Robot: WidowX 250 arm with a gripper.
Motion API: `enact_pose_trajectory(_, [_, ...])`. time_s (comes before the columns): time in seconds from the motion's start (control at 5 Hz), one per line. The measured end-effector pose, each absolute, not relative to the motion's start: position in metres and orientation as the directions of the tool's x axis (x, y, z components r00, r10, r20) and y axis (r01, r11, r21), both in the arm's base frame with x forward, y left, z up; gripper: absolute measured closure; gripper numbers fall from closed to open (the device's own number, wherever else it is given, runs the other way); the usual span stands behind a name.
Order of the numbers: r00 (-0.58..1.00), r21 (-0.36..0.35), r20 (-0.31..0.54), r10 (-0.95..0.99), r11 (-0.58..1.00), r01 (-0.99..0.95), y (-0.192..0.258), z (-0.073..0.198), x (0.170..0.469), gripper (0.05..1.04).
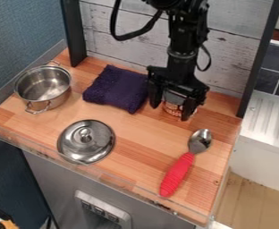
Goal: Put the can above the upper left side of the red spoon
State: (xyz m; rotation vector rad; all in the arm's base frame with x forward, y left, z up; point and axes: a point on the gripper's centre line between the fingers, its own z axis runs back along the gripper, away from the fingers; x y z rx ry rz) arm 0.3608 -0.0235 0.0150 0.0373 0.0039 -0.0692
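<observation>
Can (173, 106), banded with a reddish label and topped in grey, is seen at the back right of the wooden countertop (133, 138), partly hidden by the black gripper (169, 112) that is hung over it. The jaws are held apart, one to each side of the can; whether the can is touched by either of them cannot be told. By the can's position, a place behind and slightly to the left of the spoon's bowl is taken up, well apart from the handle's end.

The red-handled spoon (179, 173) is laid at a slant near the front right, its metal bowl pointed towards the back and its handle towards the front edge. Just to the left of the gripper, a dark purple cloth (116, 88) is folded into a thick pad. At the far left, an open metal pot (43, 86) is stood upright, with a looped handle seen at its front and another at its back. Between pot and spoon, nearer the front, a round metal lid (86, 142) is rested with its knob upward. The countertop is backed by a whitewashed plank wall (121, 33) and edged along the front by a clear strip. To the right, a white ribbed drainboard (272, 118) is placed.
</observation>
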Motion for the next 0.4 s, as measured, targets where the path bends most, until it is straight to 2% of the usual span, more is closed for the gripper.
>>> enact_pose_trajectory(0.2, [0.996, 0.036, 0.039, -0.081, 0.996, 0.079, -0.023, 0.038, 0.352, 0.083])
enact_pose_trajectory(0.4, [0.994, 0.062, 0.045, -0.096, 0.994, 0.093, -0.018, 0.05, 0.337, 0.083])
